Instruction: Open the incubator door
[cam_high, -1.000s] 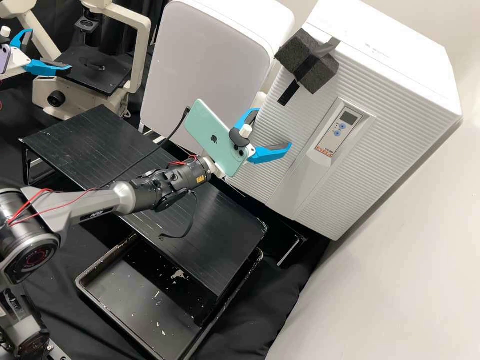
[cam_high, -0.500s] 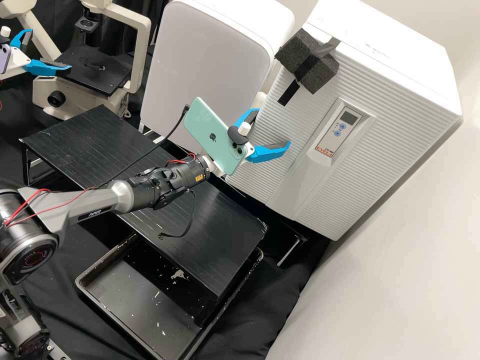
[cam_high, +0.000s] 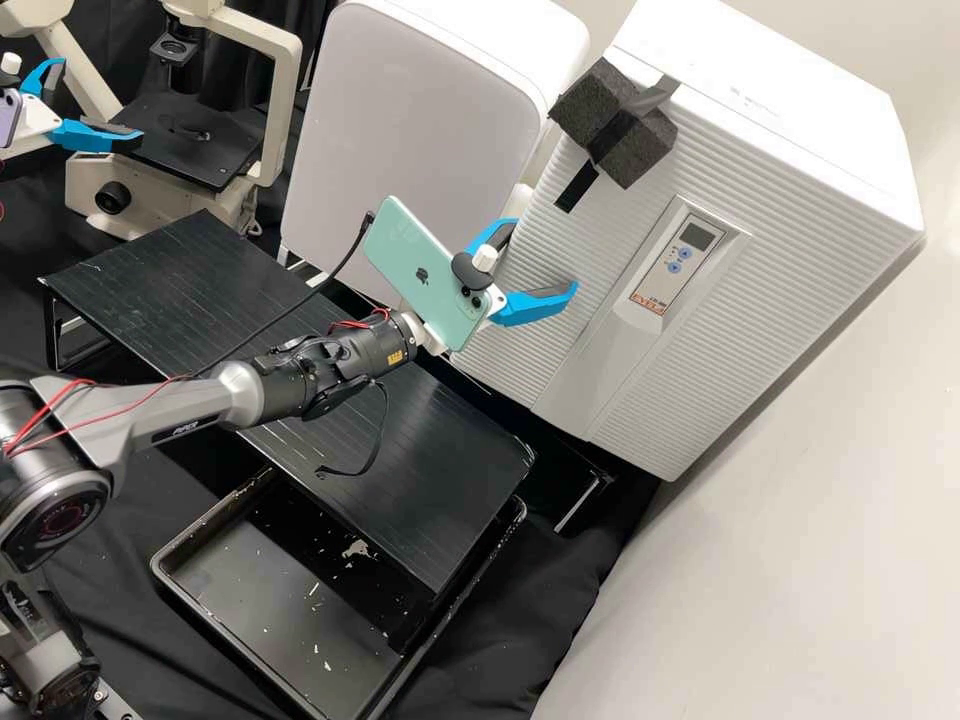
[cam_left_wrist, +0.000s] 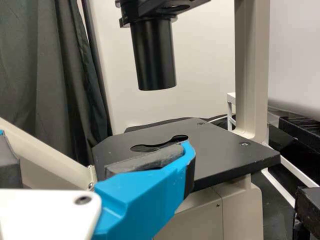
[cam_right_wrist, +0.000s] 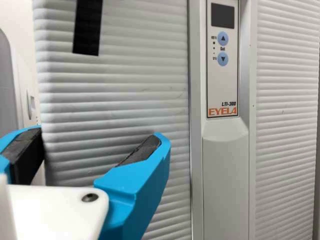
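Right hand (cam_high: 545, 255) has slid back a smidge since the last frame. Two hands total, both spread wide and holding nothing: left hand (cam_high: 101, 100) by the one microscope (cam_high: 190, 150), right just off the one incubator's closed door (cam_high: 700, 370), contact hard to tell.

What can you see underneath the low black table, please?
A black tray juts out from beneath the low black table, with pale flecks on its exposed floor. The tabletop covers the tray's far part, so I cannot tell what else is under there.
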